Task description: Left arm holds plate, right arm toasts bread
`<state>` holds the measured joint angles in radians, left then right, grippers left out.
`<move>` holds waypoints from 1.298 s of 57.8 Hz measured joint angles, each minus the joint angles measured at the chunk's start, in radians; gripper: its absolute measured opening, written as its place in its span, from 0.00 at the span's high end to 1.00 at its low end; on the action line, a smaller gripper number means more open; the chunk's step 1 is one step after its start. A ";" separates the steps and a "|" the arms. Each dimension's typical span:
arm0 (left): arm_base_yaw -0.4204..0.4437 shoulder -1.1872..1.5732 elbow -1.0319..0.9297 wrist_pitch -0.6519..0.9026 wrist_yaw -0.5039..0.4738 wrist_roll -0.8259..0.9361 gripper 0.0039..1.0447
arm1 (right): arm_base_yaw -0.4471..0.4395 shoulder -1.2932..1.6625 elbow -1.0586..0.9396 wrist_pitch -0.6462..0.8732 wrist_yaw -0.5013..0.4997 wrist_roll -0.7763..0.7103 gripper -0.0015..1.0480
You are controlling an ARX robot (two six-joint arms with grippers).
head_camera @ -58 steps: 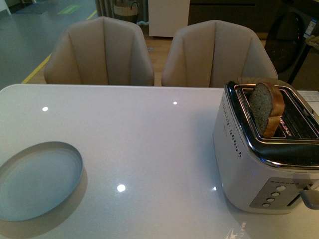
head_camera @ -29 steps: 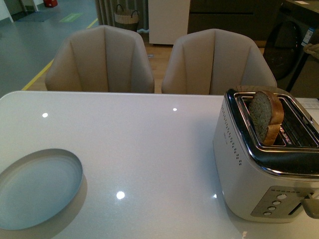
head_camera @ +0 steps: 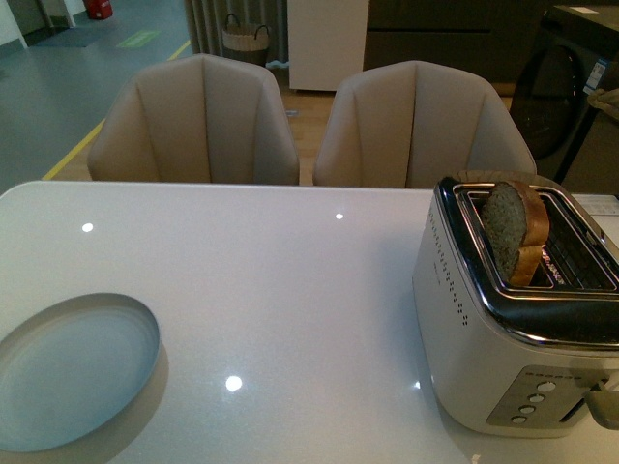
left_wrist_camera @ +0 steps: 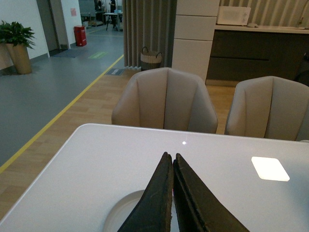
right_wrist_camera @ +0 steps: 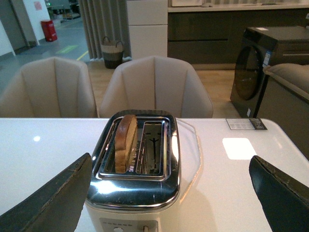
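Pale blue-grey round plate, brown golden-crusted bread slice, cream-and-chrome toaster, glossy white table, beige chairs.

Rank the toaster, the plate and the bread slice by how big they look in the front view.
1. Toaster, largest, though nearest the camera.
2. Plate, partly cut off by the picture's edge.
3. Bread, clearly smallest, with its lower part hidden in the slot.

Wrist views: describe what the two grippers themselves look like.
The left gripper has two matte black, wedge-shaped fingers tapering to sharp points, with a rough, grainy surface. The right gripper shows the same black pointed fingers, with scuffed, pale-worn edges. No cables or markings are visible; neither arm appears in the front view.
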<state>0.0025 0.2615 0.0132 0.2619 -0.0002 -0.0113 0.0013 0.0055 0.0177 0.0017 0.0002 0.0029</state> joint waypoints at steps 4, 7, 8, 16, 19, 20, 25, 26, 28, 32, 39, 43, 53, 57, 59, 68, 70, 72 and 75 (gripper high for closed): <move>0.000 -0.024 0.000 -0.024 0.000 0.000 0.97 | 0.000 0.000 0.000 0.000 0.000 0.000 0.09; 0.000 -0.038 0.000 -0.038 0.000 0.000 0.97 | 0.000 0.000 0.000 0.000 0.000 0.000 0.09; 0.000 -0.043 0.000 -0.043 0.000 0.000 0.97 | 0.000 0.000 0.000 0.000 0.000 0.000 0.09; 0.000 -0.079 0.000 -0.079 0.000 0.000 0.97 | 0.000 0.000 0.000 0.000 0.000 0.000 0.09; 0.000 -0.139 0.000 -0.161 0.000 0.000 0.97 | 0.000 0.000 0.000 0.000 0.000 0.000 0.09; 0.000 -0.184 0.000 -0.218 0.000 0.000 0.97 | 0.000 0.000 0.000 0.000 0.000 0.000 0.09; 0.000 -0.248 0.000 -0.256 0.000 0.000 0.97 | 0.000 0.000 0.000 0.000 0.000 0.000 0.09; 0.000 -0.251 0.000 -0.257 0.000 0.000 0.97 | 0.000 0.000 0.000 0.000 0.000 0.000 0.09; 0.000 -0.253 0.000 -0.259 0.000 0.000 0.97 | 0.000 0.000 0.000 0.000 0.000 0.000 0.09; 0.000 -0.255 0.000 -0.260 0.000 0.000 0.97 | 0.000 0.000 0.000 0.000 0.000 0.000 0.09; 0.000 -0.255 0.000 -0.261 0.000 0.000 0.97 | 0.000 0.000 0.000 0.000 0.000 0.000 0.09; 0.000 -0.255 0.000 -0.261 0.000 0.000 0.97 | 0.000 0.000 0.000 0.000 0.000 0.000 0.09; 0.000 -0.255 0.000 -0.261 0.000 0.000 0.84 | 0.000 0.000 0.000 0.000 0.000 0.000 0.09; 0.000 -0.255 0.000 -0.261 0.000 0.000 0.70 | 0.000 0.000 0.000 0.000 0.000 0.000 0.09; 0.000 -0.255 0.000 -0.261 0.000 0.000 0.64 | 0.000 0.000 0.000 0.000 0.000 0.000 0.09; 0.000 -0.255 0.000 -0.261 0.000 0.000 0.30 | 0.000 0.000 0.000 0.000 0.000 0.000 0.09; 0.000 -0.255 0.000 -0.261 0.000 0.000 0.25 | 0.000 0.000 0.000 0.000 0.000 0.000 0.09; 0.000 -0.255 0.000 -0.261 0.000 0.000 0.17 | 0.000 0.000 0.000 0.000 0.000 0.000 0.09; 0.000 -0.255 0.000 -0.261 0.000 0.000 0.08 | 0.000 0.000 0.000 0.000 0.000 0.000 0.09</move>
<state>0.0025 0.0063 0.0135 0.0013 -0.0002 -0.0109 0.0017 0.0055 0.0177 0.0017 0.0002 0.0029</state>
